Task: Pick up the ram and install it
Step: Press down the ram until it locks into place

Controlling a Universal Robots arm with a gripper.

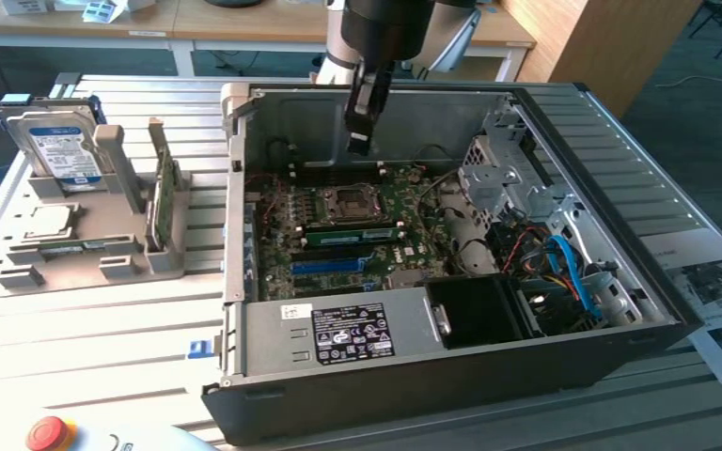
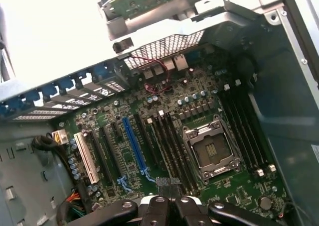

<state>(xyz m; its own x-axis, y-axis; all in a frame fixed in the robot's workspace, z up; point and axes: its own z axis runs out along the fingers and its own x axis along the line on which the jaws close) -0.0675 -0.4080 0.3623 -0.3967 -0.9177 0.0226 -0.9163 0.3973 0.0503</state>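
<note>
To the exterior view's left of the jaws (image 1: 360, 141), well apart from them, a grey holder rack (image 1: 86, 254) stood on the slatted surface (image 1: 98, 329). It carried a silver hard drive (image 1: 57, 150) with a blue label, upright, and a green board (image 1: 164, 199) standing on edge in a slot. Whether that board was a second ram could not be told.

The jaws were fully closed, pointing down above the open computer case (image 1: 462, 376). In the wrist view, nothing sat between the jaws.

Below the jaws lay the motherboard (image 1: 349, 235) with the processor socket (image 1: 346, 203). One ram (image 1: 354, 230) was already seated in a slot just beside the socket. A long blue slot (image 2: 133, 145) ran near the jaws.

To the exterior view's right stood the drive cage (image 1: 511, 178) and blue cables (image 1: 574, 272); the power supply (image 1: 349, 334) was at the near side of the case, left of the middle.
</note>
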